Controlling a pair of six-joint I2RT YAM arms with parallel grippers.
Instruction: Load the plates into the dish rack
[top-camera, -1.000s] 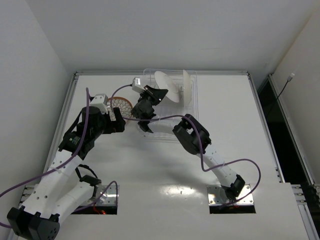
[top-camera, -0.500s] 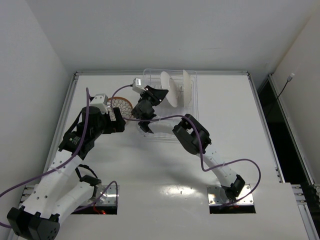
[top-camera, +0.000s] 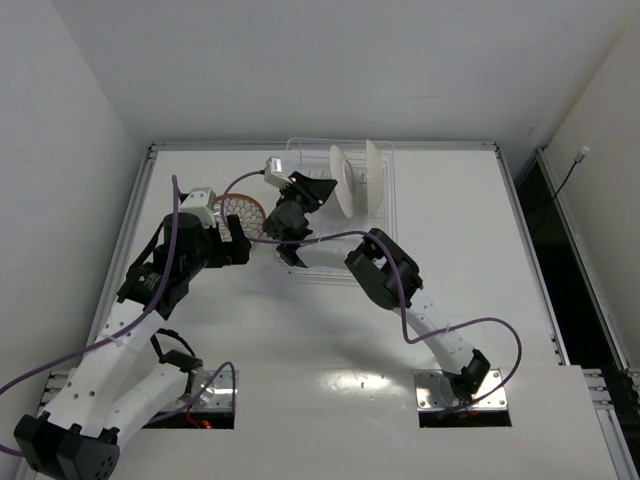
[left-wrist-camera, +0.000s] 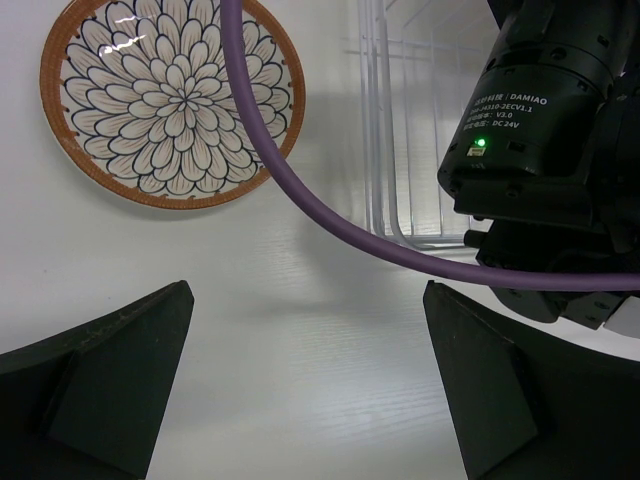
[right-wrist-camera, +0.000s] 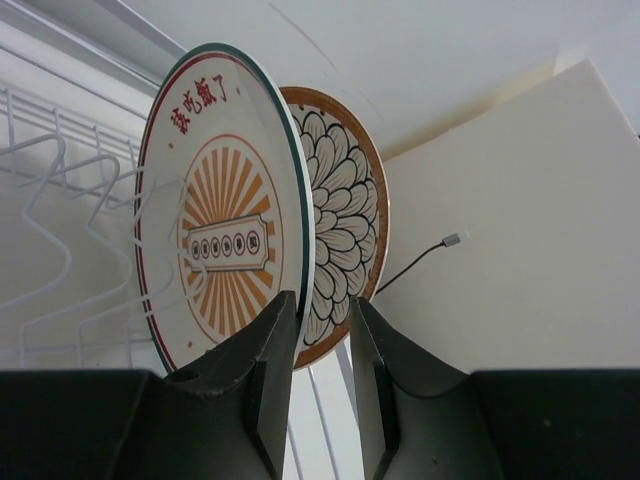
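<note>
The sunburst plate (right-wrist-camera: 215, 215) stands on edge in the dish rack (right-wrist-camera: 55, 190), with an orange-rimmed petal-pattern plate (right-wrist-camera: 345, 215) upright just behind it. My right gripper (right-wrist-camera: 322, 315) is at the sunburst plate's lower rim. Its jaws stand a little apart: the rim lies against the left finger (right-wrist-camera: 265, 370), and a gap shows to the right one. In the top view both plates (top-camera: 343, 180) (top-camera: 372, 172) stand in the rack (top-camera: 388, 215). A third patterned plate (left-wrist-camera: 172, 100) lies flat on the table left of the rack. My left gripper (left-wrist-camera: 307, 300) is wide open and empty, near it.
The right arm's wrist motor (left-wrist-camera: 545, 130) and a purple cable (left-wrist-camera: 300, 190) cross the left wrist view beside the rack's wires (left-wrist-camera: 385, 120). Walls close the table's left and back sides. The arm bases sit at the near edge (top-camera: 190, 395).
The sunburst plate has tipped from a slant to nearly upright, toward the plate behind it. Neither gripper has visibly moved.
</note>
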